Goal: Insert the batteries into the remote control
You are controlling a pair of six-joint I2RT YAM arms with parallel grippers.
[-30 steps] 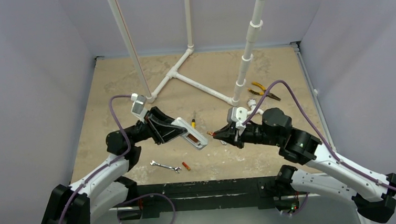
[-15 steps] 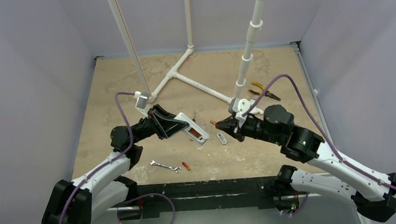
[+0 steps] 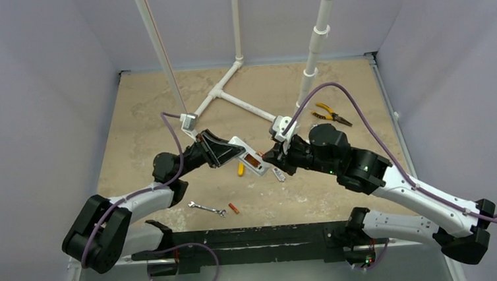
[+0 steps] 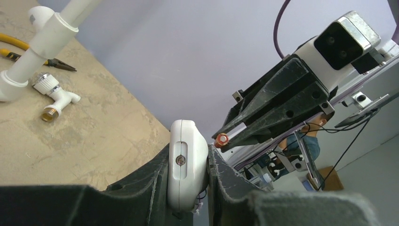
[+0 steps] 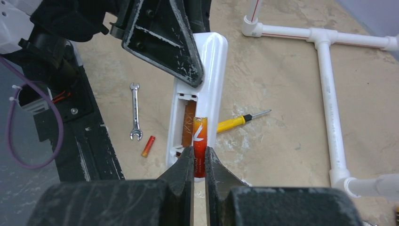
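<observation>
Orange-red with metal ends, a small cylindrical battery (image 5: pixel 199 141) sits pinched between the two black fingers of the right gripper (image 5: pixel 198 162), which are clamped tight on its lower half. Its free end reaches over the near end of the open compartment in the back of the slim white rectangular plastic remote control (image 5: pixel 214 70). I cannot tell whether battery and plastic are touching. From the left wrist camera the battery shows end-on, just beside the remote's rounded end.

The remote is up off the table and tilted. The left gripper (image 4: pixel 188 153) holds it, one dark jaw pressed against each broad face, with the compartment end sticking out toward the right arm. An orange-brown strip lies inside the compartment, but I cannot make out what it is.

Down on the tan stone-patterned table (image 3: pixel 139 122), a second orange-red battery (image 3: pixel 235 208) lies near the front edge, just beside a small silver open-ended wrench (image 3: pixel 208 209). A yellow-handled screwdriver (image 3: pixel 241 170) lies flat below the raised remote. Farther back on the right, yellow-handled pliers (image 3: pixel 331 114) rest near a white plastic pipe frame (image 3: pixel 243 101).
</observation>
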